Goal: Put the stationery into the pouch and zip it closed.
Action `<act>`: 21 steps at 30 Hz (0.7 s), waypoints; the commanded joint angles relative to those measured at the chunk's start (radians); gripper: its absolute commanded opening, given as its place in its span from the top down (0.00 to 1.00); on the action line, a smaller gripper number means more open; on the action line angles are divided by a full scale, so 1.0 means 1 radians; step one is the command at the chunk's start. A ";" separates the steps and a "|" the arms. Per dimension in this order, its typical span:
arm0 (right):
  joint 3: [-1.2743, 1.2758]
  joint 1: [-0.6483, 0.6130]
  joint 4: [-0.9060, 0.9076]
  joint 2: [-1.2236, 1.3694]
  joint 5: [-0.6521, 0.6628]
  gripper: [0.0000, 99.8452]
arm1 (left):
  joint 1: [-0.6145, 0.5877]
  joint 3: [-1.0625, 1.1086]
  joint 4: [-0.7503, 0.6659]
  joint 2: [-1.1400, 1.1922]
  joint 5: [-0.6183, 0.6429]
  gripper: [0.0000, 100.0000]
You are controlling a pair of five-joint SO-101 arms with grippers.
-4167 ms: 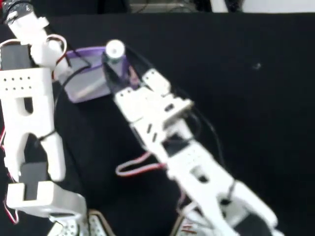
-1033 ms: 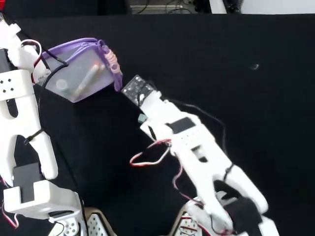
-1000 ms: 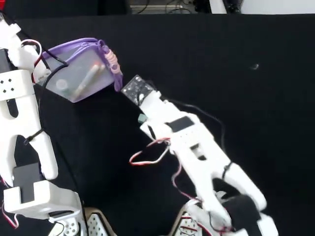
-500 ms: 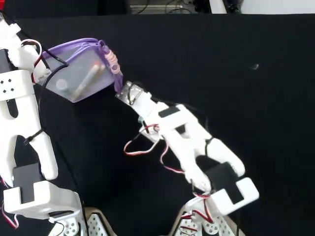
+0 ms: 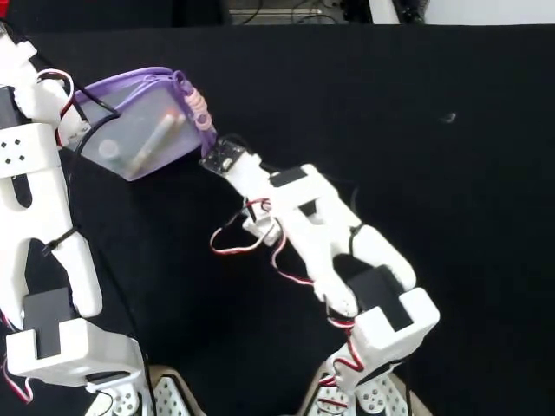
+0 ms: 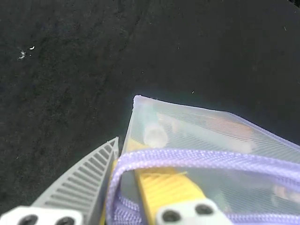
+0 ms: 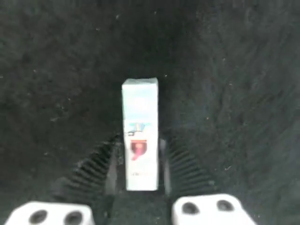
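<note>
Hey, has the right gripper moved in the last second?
Yes. In the high view the right gripper has moved slightly left, toward the clear purple-zipped pouch, which stayed put.

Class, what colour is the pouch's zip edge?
The zip edge is purple, clearest in the left wrist view.

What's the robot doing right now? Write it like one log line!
left pincer: shut on pouch | right pincer: closing on small box, on the surface | pouch: open, stationery inside
</note>
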 commanded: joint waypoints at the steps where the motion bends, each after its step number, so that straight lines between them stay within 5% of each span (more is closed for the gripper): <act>1: -0.042 -0.011 0.009 -0.007 0.003 0.97 | -0.012 -0.001 -0.014 -0.021 0.003 0.97; 8: -0.041 0.037 0.018 -0.120 -0.006 0.99 | -0.008 -0.005 -0.008 -0.021 0.008 0.97; 14: -0.041 0.127 0.012 -0.378 -0.137 0.99 | 0.062 -0.036 0.041 -0.023 0.008 0.97; 21: -0.041 0.092 -0.046 -0.687 -0.233 0.99 | 0.091 -0.067 0.077 -0.023 0.008 0.97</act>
